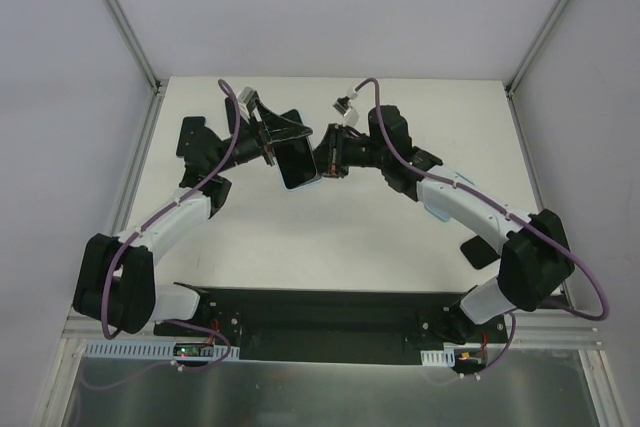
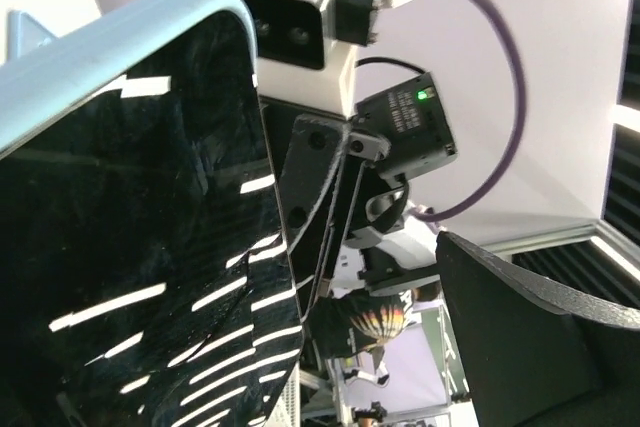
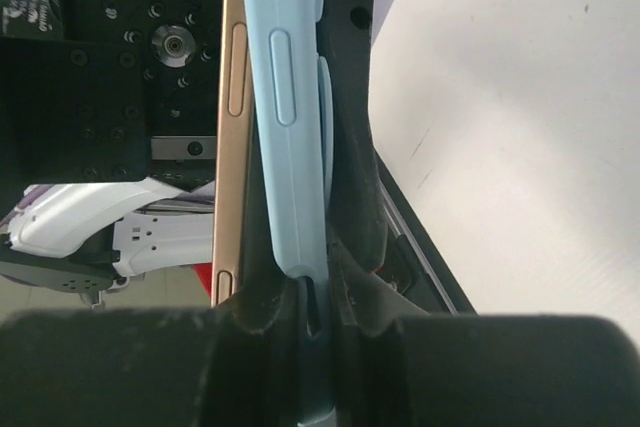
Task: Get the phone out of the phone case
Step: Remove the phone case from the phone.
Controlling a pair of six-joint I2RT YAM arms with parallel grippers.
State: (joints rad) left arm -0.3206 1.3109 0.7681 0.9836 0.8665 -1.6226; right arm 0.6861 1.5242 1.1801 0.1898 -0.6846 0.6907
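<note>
We see the white table (image 1: pixel 330 237) filling the overhead view. The two arms rise from its 6 o'clock edge, and the left arm (image 1: pixel 170 222) and right arm (image 1: pixel 480 212) lean in to meet toward 12 o'clock.

Between them the phone (image 1: pixel 297 165) is held up off the table with its dark screen showing. The pale blue phone case (image 3: pixel 290 147) wraps its rim. In the right wrist view the phone's gold edge stands just beside the case wall, at its 9 o'clock, with a thin dark gap between.

The left gripper (image 1: pixel 285 142) sits at the phone's 10 o'clock with its jaws spread wide. The one finger (image 2: pixel 520 337) we can see is clear of the screen and grips nothing.

The right gripper (image 1: pixel 325 162), at the phone's 3 o'clock, is pinched tight on the case, and its fingers (image 3: pixel 350 97) press against the blue wall.
</note>
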